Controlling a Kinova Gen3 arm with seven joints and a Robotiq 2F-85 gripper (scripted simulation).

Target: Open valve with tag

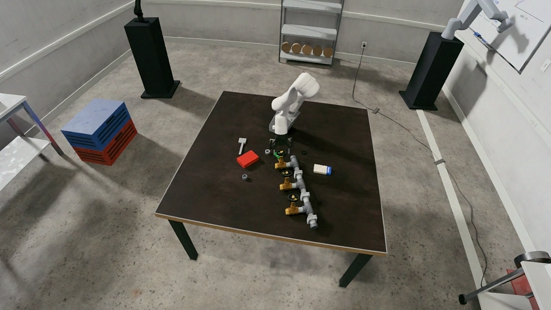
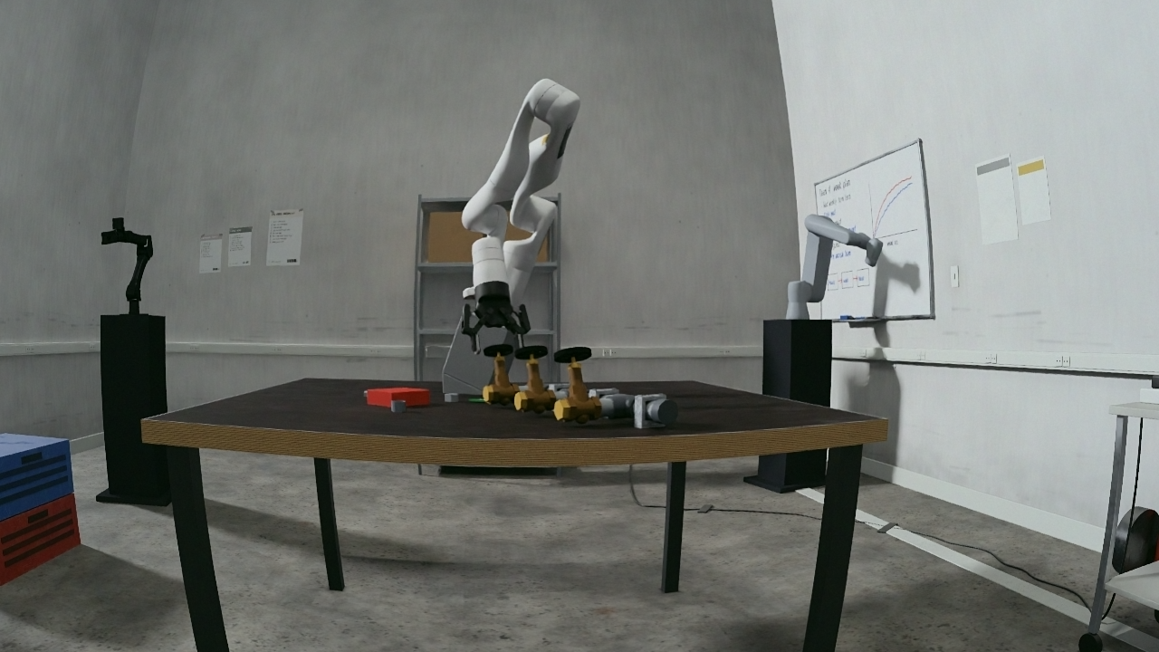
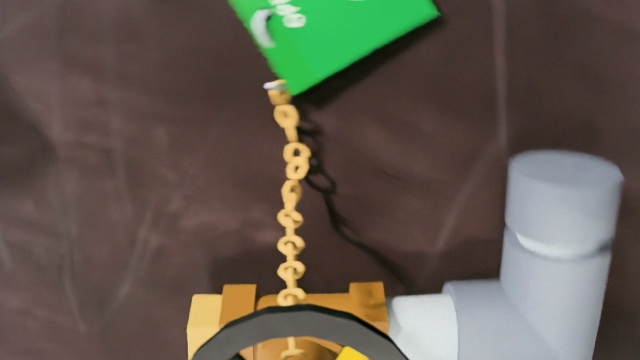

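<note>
Three brass valves with black handwheels stand in a row on a grey pipe (image 1: 304,192) (image 2: 624,405) (image 3: 545,260). A green tag (image 1: 276,155) (image 3: 335,35) hangs by a brass chain (image 3: 291,200) on the far valve (image 1: 280,164) (image 2: 497,380) (image 3: 220,310). The tag's text is cut off in the wrist view. My gripper (image 1: 280,147) (image 2: 494,330) is open and empty, just above this valve's handwheel (image 2: 497,349) (image 3: 300,317). The middle valve (image 1: 286,184) (image 2: 531,388) and the near valve (image 1: 292,209) (image 2: 573,397) bear no tag.
On the dark table (image 1: 215,192) lie a red block (image 1: 247,158) (image 2: 397,396), a white mallet (image 1: 241,144), two small grey rings (image 1: 244,177) (image 1: 267,151), a black ring (image 1: 303,154) and a white-and-blue box (image 1: 322,169).
</note>
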